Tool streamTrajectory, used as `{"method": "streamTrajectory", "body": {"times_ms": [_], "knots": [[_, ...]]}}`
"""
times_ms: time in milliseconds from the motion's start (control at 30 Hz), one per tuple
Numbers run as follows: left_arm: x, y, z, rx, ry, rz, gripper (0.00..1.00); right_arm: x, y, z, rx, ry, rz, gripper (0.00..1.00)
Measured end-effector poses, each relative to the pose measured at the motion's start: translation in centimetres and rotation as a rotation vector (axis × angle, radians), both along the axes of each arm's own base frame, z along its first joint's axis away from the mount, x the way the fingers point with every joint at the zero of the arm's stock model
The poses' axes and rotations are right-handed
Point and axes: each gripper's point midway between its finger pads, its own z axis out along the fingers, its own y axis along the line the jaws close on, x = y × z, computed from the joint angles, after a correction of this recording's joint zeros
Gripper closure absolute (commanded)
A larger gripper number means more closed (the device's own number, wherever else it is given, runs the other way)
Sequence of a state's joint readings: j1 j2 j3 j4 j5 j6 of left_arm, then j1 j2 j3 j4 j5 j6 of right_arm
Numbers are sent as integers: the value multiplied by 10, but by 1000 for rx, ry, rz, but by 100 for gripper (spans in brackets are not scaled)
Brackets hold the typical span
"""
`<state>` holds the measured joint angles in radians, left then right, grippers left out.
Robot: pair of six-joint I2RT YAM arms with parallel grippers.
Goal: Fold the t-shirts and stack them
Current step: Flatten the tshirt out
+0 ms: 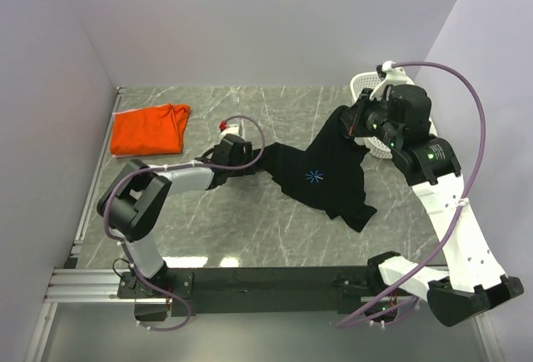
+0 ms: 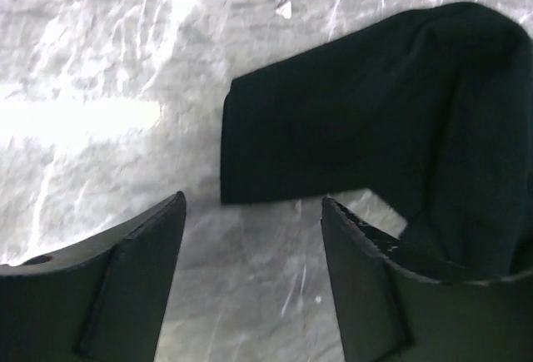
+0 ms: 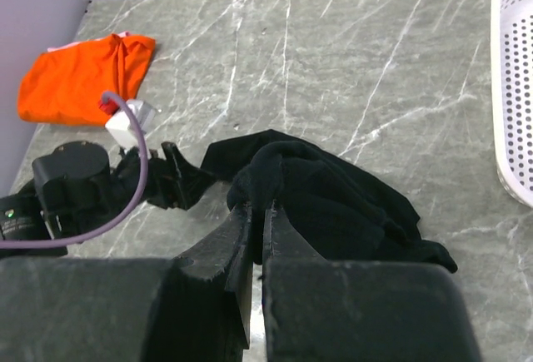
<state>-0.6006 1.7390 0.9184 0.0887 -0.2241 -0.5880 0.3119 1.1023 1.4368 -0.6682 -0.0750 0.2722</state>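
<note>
Black t-shirt (image 1: 333, 183) lies rumpled on the right half of the marble table (image 1: 250, 237), blue starburst (image 1: 315, 176) facing up. Its long run goes from a sleeve (image 2: 333, 129) pointing left down to a corner at the near right, and a third part climbs toward the far right. Over at the far left, hard by the wall, the orange t-shirt (image 1: 148, 130) sits in a flat heap, longer left to right. The white mesh basket (image 1: 363, 87) stands at the far right, just behind the right arm. The right gripper (image 3: 259, 212) has its fingers pinched almost together on the raised black cloth. The left gripper (image 2: 251, 202) is spread wide, bare marble between the fingers, the sleeve's end just ahead of the tips, nothing in its hold.
</note>
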Motion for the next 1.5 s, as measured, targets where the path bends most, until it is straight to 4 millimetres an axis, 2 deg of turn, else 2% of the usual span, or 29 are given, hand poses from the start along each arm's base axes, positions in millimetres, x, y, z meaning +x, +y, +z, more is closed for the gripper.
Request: {"method": "streamTrajectory", "body": {"times_ms": [100,133,367,400,600,700,800,833,900,1000,1033,1100,1167,1267,1333,1400,1500], "knots": [[7,-3,-2,5,-1,-2,42,-1,-1,-4,-2,3,-3,100],[8,-4,-3,9,0,-2,54,-1,-1,-7,-4,8,-4,100],[10,0,-11,41,7,1,88,0,-1,-16,-9,22,-4,100],[11,0,-11,44,7,0,99,0,-1,-16,-9,23,-4,100],[14,5,-15,62,14,16,99,1,-3,-16,-13,21,-14,100],[14,18,-9,82,18,46,99,2,-6,-16,-20,20,-30,100],[16,45,32,77,-32,115,99,4,-12,-17,-29,18,-55,100],[17,57,56,58,-72,146,100,5,-15,-17,-32,18,-68,100],[19,81,115,-4,-190,209,99,8,-23,-16,-38,18,-96,100],[12,119,194,-82,-368,303,99,18,-37,-17,-41,26,-142,100],[8,132,211,-90,-408,332,99,23,-41,-17,-42,28,-159,100],[1,150,225,-84,-440,376,99,37,-50,-18,-43,39,-191,100],[-3,163,224,-64,-435,407,99,55,-54,-22,-44,60,-206,100],[-8,175,191,-6,-352,432,99,85,-54,-32,-48,97,-211,100],[-14,181,171,33,-298,445,100,103,-53,-46,-55,130,-211,100],[-21,188,159,72,-259,462,99,113,-53,-63,-61,170,-211,100],[-28,199,162,99,-261,499,99,116,-62,-72,-57,202,-222,100]]}}
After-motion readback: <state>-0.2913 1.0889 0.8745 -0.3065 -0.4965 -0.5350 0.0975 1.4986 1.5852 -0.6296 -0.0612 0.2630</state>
